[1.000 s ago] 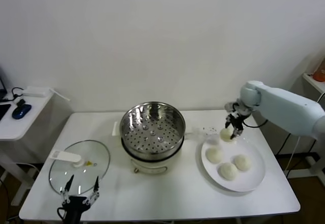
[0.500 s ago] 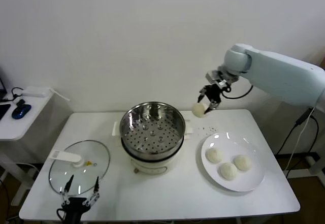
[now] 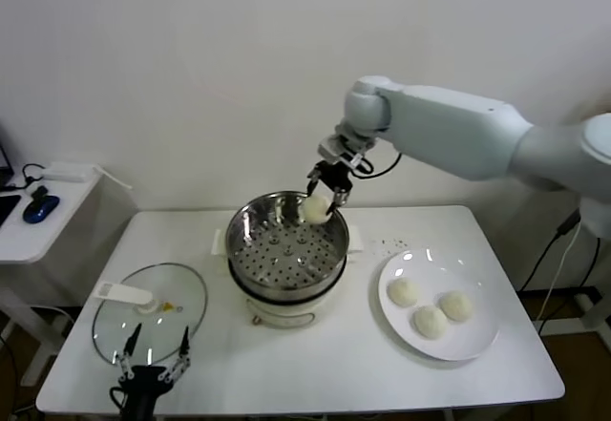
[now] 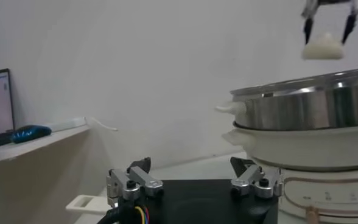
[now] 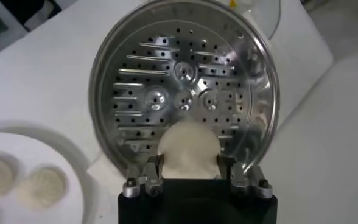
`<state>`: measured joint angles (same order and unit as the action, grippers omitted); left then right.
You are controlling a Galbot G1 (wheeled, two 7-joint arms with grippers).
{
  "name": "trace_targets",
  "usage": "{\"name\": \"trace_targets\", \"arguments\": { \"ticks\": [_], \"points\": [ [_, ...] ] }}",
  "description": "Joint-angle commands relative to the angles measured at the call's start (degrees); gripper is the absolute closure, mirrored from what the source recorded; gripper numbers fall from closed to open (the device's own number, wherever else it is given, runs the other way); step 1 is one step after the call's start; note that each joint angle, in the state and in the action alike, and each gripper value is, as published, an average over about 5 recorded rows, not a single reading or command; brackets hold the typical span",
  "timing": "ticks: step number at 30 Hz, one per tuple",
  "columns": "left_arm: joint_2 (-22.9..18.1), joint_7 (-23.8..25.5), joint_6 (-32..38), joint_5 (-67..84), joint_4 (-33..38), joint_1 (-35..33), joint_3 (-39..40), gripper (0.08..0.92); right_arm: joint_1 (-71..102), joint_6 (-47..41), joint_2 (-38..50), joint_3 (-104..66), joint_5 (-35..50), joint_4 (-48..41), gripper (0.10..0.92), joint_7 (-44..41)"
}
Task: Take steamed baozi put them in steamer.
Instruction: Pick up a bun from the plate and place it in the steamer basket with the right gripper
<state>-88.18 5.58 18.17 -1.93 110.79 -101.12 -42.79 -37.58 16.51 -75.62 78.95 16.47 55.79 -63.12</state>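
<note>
My right arm has swung across from the white plate [image 3: 477, 345] at the table's right side to the steamer [image 3: 286, 238] in the middle, so the carry is nearly over and what remains, I judge, is lowering and letting go. My right gripper [image 3: 323, 201] now hangs over the steamer's far rim, fingers clenched on one baozi [image 3: 315, 208]; from the wrist I see that bun [image 5: 188, 149] pinched between both pads, above the empty perforated floor [image 5: 179, 91]. The plate, which carried four buns a second ago, now holds three [image 3: 430, 308], all yet to be moved. My left gripper [image 3: 151, 352] sits parked at the table's near edge by the glass lid [image 3: 150, 310], fingers spread and empty.
</note>
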Motion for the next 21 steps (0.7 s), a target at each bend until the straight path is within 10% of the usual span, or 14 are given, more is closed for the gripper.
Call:
{"name": "trace_targets", "arguments": {
  "ticks": [1,21],
  "points": [
    [0.07,0.01,0.02,0.11,-0.18,0.1,-0.1,0.177,5.52,10.54,-8.45,-1.27,-6.29,-9.84,0.414,1.9],
    [-0.03,0.06,-0.12,-0.03,-1.54,1.23,0.03,0.177,9.76,17.56,-12.22,-4.16,-11.13,-20.7,0.36,1.56]
  ]
}}
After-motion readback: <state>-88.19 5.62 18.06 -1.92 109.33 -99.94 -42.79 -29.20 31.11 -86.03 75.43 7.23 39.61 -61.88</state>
